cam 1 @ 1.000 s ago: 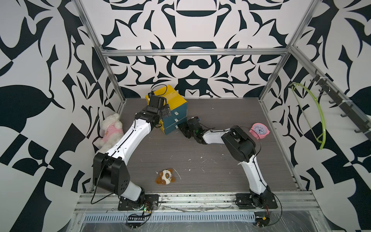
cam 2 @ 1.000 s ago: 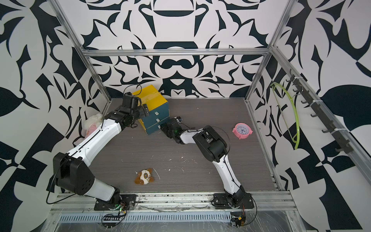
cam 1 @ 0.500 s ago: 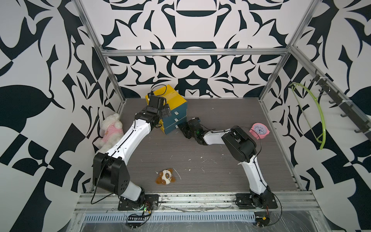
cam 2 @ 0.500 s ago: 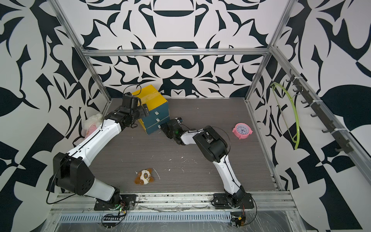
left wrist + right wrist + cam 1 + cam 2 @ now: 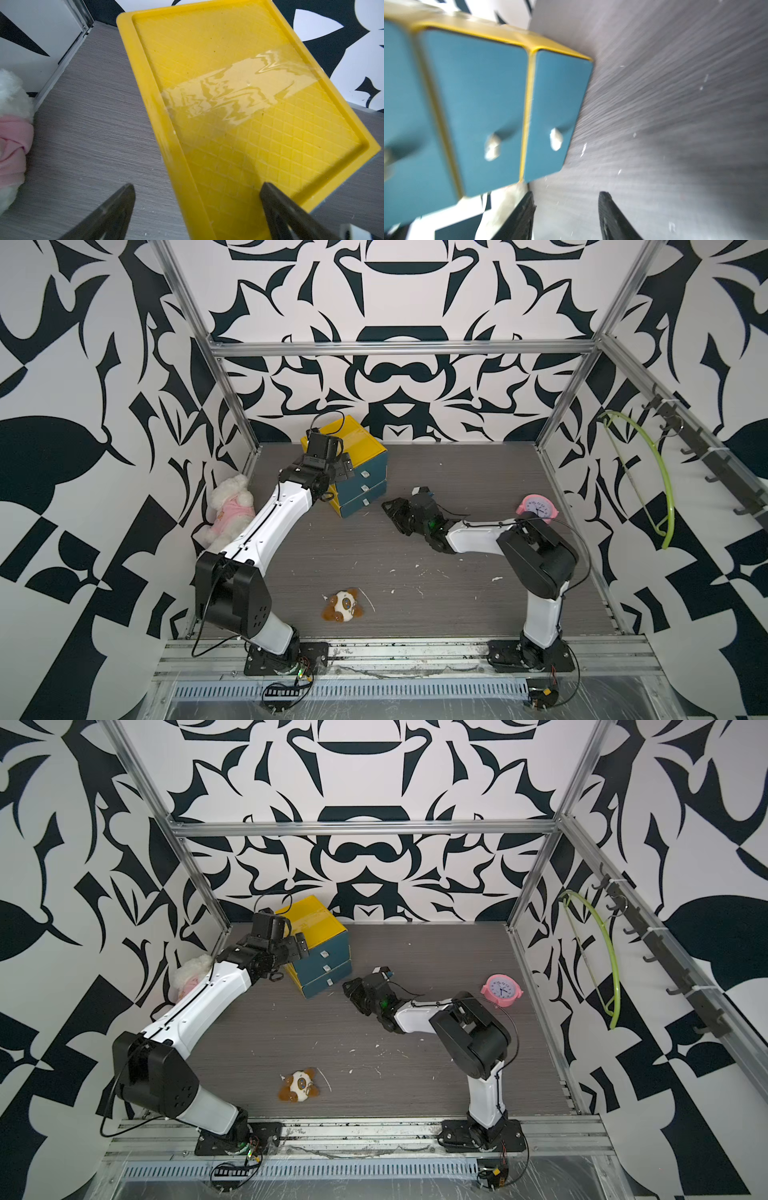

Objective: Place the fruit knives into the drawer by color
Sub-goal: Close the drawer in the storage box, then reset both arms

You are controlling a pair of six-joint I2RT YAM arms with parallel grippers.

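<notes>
Drawers point(image 5: 362, 488) all shut, fronts facing right tool point(image 5: 390, 508) | right tool low on worktop point(image 5: 374, 564), near bottom knob point(image 5: 556, 138), jaws half apart, empty | left tool point(image 5: 196, 187) wide, empty, over yellow top point(image 5: 228, 62) | knives: none in view | right arm nearer knobs

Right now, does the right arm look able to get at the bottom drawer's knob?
Probably yes. The right gripper faces the drawer front, jaws apart, with only bare floor between it and the bottom knob. The left gripper sits over the yellow top, clear of the front.
</notes>
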